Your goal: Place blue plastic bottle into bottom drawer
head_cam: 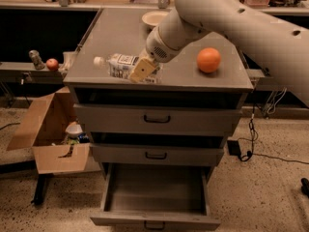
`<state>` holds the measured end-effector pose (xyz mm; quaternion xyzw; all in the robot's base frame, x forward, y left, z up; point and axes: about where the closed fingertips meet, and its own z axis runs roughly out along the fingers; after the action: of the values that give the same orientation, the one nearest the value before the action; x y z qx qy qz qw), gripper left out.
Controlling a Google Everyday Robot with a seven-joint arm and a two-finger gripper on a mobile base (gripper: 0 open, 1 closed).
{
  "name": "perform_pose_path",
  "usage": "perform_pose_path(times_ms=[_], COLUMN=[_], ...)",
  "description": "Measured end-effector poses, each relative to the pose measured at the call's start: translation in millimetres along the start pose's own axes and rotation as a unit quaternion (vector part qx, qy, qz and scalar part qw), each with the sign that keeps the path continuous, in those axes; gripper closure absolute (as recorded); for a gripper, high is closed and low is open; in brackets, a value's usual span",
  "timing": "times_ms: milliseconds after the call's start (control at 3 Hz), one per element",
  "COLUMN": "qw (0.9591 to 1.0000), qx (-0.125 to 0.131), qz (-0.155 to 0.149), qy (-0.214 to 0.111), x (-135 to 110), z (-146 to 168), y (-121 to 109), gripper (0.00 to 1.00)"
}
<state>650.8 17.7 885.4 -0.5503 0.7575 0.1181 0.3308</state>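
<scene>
The blue plastic bottle (118, 64) is clear with a white cap at its left end and a white label. It is held on its side just above the front left part of the grey cabinet top (111, 33). My gripper (143, 69) is shut on the bottle's right end, its tan fingers (141, 71) across the body. The bottom drawer (154, 192) is pulled open below, its grey inside bare, with a small dark handle at its front. An orange (208, 60) lies on the top to the right of the gripper.
A white bowl (155, 17) sits at the back of the cabinet top. The two upper drawers (157, 118) are shut. An open cardboard box (50, 134) stands on the floor at the left. A red apple (52, 64) rests on a low shelf at the left. Cables lie at the right.
</scene>
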Motion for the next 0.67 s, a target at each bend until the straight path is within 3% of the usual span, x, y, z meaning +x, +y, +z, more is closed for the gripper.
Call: perform_pose_path(times_ms=[333, 667], qw=[0.9999, 0.9995], qx=[-0.009, 0.003], qz=[-0.009, -0.025], qy=[-0.003, -0.019], x=[4, 19], z=[-1, -21], y=[10, 39], gripper=[1.0, 1.0])
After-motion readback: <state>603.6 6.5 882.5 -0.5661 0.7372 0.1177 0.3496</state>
